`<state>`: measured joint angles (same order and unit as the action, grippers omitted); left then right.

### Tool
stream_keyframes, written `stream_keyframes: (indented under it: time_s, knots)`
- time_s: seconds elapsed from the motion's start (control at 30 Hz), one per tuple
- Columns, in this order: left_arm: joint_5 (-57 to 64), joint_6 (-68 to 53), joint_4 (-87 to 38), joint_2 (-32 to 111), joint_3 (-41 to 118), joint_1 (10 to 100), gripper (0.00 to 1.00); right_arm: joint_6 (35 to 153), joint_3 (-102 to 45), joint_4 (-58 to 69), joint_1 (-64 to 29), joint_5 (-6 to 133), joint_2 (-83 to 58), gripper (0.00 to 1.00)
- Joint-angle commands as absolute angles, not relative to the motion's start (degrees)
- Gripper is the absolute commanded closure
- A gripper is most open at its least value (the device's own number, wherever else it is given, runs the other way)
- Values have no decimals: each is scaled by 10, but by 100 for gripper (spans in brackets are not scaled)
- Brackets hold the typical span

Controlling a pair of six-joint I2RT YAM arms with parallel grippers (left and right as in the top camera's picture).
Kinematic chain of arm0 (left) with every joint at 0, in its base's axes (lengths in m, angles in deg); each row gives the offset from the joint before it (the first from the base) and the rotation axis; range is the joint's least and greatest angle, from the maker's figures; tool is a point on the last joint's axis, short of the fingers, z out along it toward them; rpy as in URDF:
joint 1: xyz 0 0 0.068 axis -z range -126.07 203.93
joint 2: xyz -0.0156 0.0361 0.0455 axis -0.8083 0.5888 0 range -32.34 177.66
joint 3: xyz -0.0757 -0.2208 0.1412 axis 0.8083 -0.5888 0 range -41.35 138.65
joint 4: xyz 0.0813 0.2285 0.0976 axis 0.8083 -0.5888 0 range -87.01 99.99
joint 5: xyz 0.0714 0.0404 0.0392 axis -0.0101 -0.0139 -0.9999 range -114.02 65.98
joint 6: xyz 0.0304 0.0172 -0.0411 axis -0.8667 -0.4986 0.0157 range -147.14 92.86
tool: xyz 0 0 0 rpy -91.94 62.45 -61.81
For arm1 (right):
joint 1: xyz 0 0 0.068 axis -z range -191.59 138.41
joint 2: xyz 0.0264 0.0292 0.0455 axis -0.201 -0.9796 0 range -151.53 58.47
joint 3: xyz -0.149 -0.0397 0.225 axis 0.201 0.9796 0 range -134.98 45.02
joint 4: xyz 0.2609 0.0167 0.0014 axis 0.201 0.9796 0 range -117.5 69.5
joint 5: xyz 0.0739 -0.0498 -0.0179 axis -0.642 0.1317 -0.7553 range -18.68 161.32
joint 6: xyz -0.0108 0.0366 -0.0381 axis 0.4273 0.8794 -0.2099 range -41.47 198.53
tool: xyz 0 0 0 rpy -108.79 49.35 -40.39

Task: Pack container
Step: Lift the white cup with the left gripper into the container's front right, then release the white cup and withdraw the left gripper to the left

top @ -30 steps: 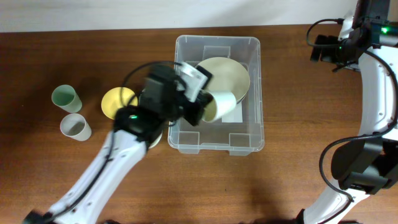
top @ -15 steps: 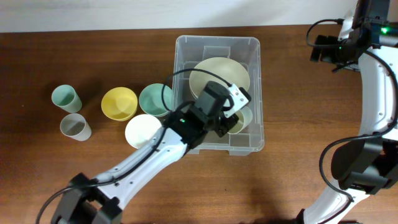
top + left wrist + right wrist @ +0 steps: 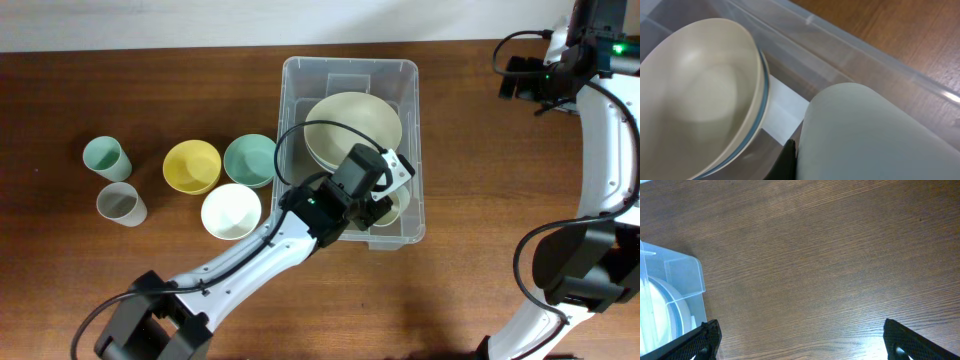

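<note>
Overhead: left claw (image 3: 384, 192) low in container (image 3: 416, 120) (gripping cup (image 3: 865, 135)).

container (image 3: 348, 64) clear | large bowl (image 3: 345, 125) cream | table (image 3: 470, 150) brown woodgrain

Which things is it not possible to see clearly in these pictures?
Left gripper: overhead, its wrist covers it; left wrist view, the pale cup fills the lower right of the frame, so open or shut is unclear.
Label on the container: half hidden behind bowl and cup.
Right wrist view: left edge cuts the container.
</note>
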<state>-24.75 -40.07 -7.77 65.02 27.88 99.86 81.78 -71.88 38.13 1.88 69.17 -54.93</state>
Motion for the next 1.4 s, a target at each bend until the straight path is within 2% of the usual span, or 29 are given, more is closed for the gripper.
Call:
stream_keyframes:
  time_s: [0.0, 0.23, 0.43, 0.63, 0.7, 0.8, 0.83, 1.37]
  knots:
    - [-253, -410, -83, 671, 291, 1009, 100, 824, -724, 381, 21, 697, -544, 1]
    - [-262, -410, -98, 681, 293, 1026, 99, 824, -724, 381, 21, 697, -544, 1]
    - [-334, -437, -94, 681, 296, 1048, 100, 824, -724, 381, 21, 697, -544, 1]
    - [-333, -437, -86, 681, 296, 1048, 99, 824, -724, 381, 21, 697, -544, 1]
    - [-333, -438, -80, 681, 296, 1048, 89, 824, -724, 381, 21, 697, -544, 1]
    - [-334, -437, -71, 681, 296, 1048, 60, 824, -724, 381, 21, 697, -544, 1]
    - [-334, -437, -66, 681, 296, 1048, 55, 824, -724, 381, 21, 697, -544, 1]
    - [-345, -435, -92, 680, 378, 1048, 52, 824, -724, 381, 21, 697, -544, 1]
